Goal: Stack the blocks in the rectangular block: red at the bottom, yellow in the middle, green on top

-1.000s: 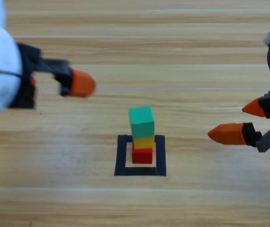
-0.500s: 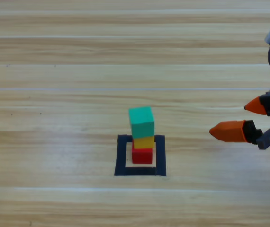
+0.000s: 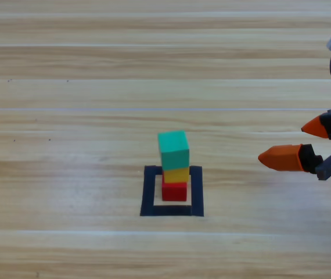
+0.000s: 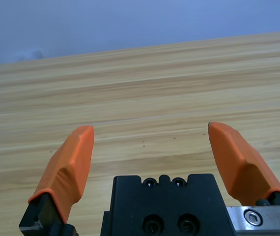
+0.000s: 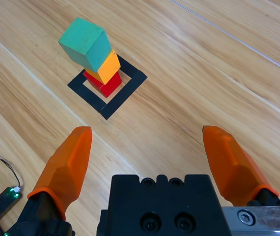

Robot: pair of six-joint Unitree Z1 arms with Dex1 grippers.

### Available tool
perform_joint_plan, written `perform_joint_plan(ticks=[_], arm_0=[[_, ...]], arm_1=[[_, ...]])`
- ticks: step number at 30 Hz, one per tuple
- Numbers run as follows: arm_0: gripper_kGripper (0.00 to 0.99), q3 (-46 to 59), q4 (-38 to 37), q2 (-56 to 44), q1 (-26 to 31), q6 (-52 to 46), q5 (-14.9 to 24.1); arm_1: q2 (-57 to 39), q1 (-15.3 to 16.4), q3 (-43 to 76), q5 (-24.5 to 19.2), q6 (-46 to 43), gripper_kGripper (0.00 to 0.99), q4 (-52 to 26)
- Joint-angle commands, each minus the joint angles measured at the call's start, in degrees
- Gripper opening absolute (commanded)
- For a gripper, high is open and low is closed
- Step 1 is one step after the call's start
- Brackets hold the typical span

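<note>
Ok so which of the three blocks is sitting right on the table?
The red block: it rests inside the black tape square, with the yellow block on it and the green block topmost.

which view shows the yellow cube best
The right wrist view: the yellow cube shows two faces between green and red. The high view shows only a thin strip of it under the green cube. The left wrist view misses it.

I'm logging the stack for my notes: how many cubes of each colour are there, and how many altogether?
Small matte red cube: 1, at the bottom, inside the black tape outline
Small matte yellow cube: 1, in the middle
Small matte teal-green cube: 1, on top
Total: 3 cubes
</note>
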Motion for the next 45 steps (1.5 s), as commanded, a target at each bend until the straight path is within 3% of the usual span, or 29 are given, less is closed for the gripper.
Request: perform_joint_plan(ticks=[1, 42, 45], arm_0=[[0.99, 1.29, 1.15, -1.07, 1.69, 0.13, 2.58], [0.99, 1.29, 1.15, -1.07, 1.61, -0.58, 2.4], [0.99, 1.29, 0.97, -1.07, 3.98, 5.93, 4.34]], arm_1=[[-1.5, -1.26, 1.47, -1.33, -0.56, 0.99, -0.81], [2.45, -1.26, 0.41, -1.77, -1.0, 0.99, -0.81], [2.45, -1.26, 0.5, -1.77, -1.0, 0.99, -0.81]])
